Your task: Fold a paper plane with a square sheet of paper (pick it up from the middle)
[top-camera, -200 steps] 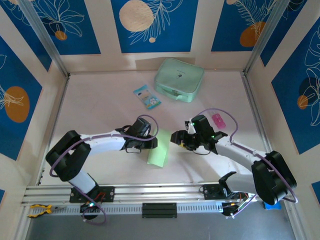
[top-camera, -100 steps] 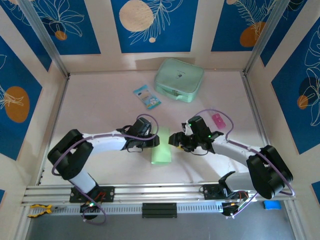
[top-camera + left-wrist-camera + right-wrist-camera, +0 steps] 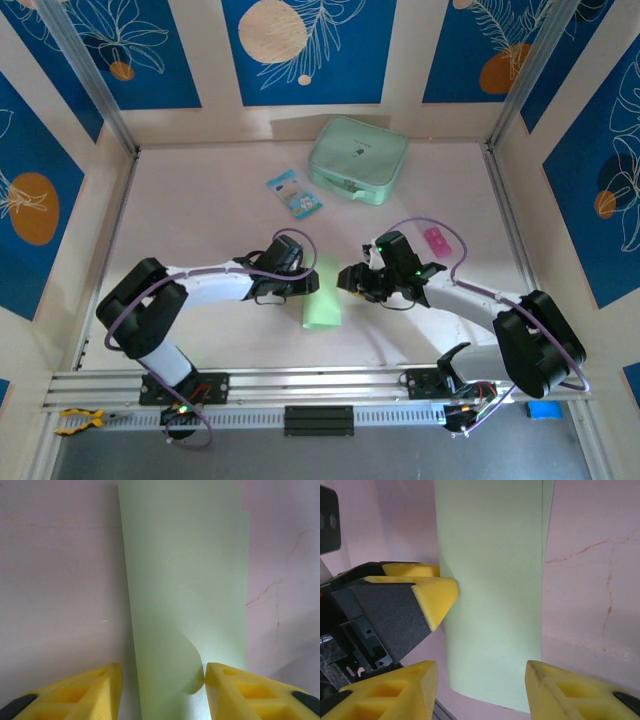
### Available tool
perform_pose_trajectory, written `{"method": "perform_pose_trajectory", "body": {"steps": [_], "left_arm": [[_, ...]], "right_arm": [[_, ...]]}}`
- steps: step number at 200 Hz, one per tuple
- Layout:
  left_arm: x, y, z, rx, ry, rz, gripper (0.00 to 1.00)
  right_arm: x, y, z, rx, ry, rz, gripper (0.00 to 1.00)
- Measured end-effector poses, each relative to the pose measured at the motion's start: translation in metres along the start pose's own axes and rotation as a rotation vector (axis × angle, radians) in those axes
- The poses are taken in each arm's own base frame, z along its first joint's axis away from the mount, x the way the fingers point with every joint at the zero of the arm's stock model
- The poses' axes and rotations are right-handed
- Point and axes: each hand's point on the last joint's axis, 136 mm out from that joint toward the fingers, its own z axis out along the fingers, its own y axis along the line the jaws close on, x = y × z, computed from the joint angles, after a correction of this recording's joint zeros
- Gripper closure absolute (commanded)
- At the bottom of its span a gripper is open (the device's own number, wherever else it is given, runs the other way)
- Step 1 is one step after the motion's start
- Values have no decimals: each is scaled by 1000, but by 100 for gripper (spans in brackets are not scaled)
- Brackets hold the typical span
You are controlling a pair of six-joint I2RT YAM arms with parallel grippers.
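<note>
Two grippers: left gripper (image 3: pixel 312 284), jaws spread astride the paper's edge; right gripper (image 3: pixel 346 278), jaws spread over it.
One square sheet of paper (image 3: pixel 321 303), folded, lying between both grippers, one flap curling against a left finger (image 3: pixel 235 690).
Beyond the right gripper: one small pink item (image 3: pixel 436 239).
Farthest: one blue-and-white packet (image 3: pixel 294 193), one mint zip case (image 3: pixel 358 160).

Pale table (image 3: pixel 200 230) carries: mint zip case (image 3: pixel 358 160) far centre, printed packet (image 3: pixel 294 193) beside, pink item (image 3: pixel 437 240) right, folded green paper (image 3: pixel 322 303) near centre.

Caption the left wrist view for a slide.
Left gripper open astride the folded green paper, whose near layer curls upward.
</note>
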Motion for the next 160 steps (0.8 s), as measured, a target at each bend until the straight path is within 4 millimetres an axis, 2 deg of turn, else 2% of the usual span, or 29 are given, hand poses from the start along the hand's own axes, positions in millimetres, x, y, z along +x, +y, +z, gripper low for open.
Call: {"method": "perform_pose_trajectory", "body": {"steps": [38, 84, 115, 132, 160], "left_arm": [[2, 2, 2, -6, 7, 1, 53], [1, 3, 2, -8, 6, 11, 56], [4, 8, 1, -29, 24, 55, 57], [4, 11, 0, -39, 32, 80, 57], [3, 13, 0, -45, 43, 95, 57]], "right_arm": [[2, 7, 5, 0, 13, -18, 59], [5, 0, 17, 34, 35, -14, 59], [0, -3, 18, 65, 10, -4, 56], [-2, -5, 17, 74, 2, 6, 61], [-3, 2, 19, 41, 5, 5, 74]]}}
